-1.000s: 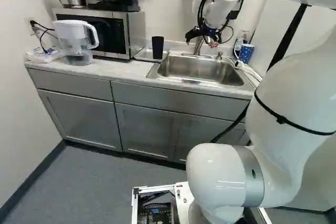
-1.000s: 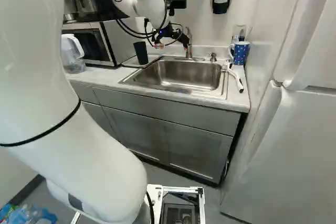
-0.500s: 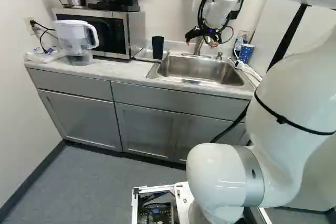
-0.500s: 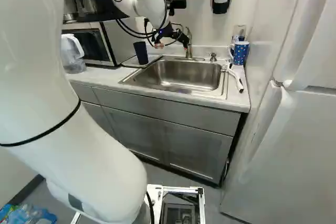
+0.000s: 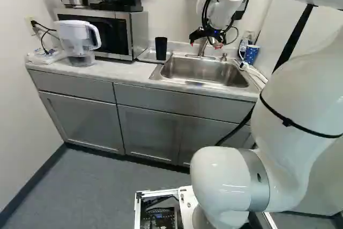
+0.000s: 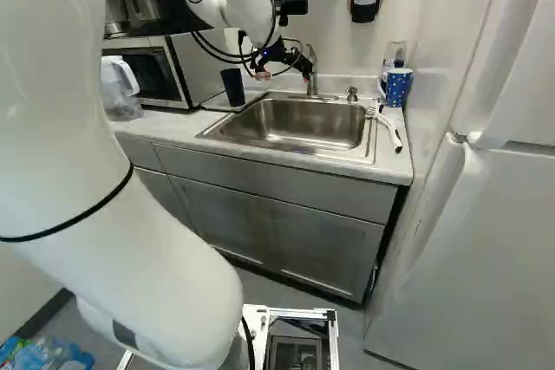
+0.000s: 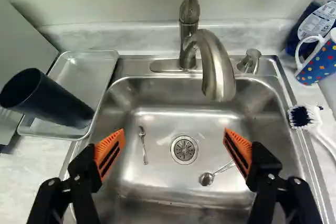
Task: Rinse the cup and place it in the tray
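Observation:
Over the sink, near the faucet, my gripper hangs with nothing in its grasp. Its orange-padded fingers stand wide apart in the wrist view, the gripper being above the basin. A dark cup stands upright, mouth up, on the metal tray left of the sink, apart from the fingers. The curved faucet spout shows no water. Small spoons lie in the basin near the drain.
Right of the sink are a dotted mug, a blue soap bottle and a brush. A microwave and a water pitcher stand left of the tray. A refrigerator rises at the right.

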You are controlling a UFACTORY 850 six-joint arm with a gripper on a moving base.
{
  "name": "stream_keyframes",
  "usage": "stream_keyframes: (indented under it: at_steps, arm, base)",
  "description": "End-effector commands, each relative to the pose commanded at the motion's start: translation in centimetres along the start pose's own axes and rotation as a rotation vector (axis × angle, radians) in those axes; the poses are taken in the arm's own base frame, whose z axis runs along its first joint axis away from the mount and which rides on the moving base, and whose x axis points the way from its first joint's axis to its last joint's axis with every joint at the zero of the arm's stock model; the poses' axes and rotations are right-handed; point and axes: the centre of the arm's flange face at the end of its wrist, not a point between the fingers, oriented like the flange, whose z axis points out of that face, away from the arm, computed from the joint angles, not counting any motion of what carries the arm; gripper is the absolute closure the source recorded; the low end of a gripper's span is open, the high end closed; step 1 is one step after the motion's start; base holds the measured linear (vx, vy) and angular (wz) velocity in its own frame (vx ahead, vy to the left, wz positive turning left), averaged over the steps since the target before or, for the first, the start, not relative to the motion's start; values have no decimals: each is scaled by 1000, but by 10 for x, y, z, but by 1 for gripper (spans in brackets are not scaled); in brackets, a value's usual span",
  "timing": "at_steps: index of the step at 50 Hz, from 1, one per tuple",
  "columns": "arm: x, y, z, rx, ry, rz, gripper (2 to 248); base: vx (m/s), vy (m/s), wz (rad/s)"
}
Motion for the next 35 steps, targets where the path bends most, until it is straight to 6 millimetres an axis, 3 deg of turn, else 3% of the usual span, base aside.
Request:
stream_keyframes:
  at_steps: [35]
  arm:
    - [0,0,0,0,0,0,3]
  base:
    - [-86,1,0]
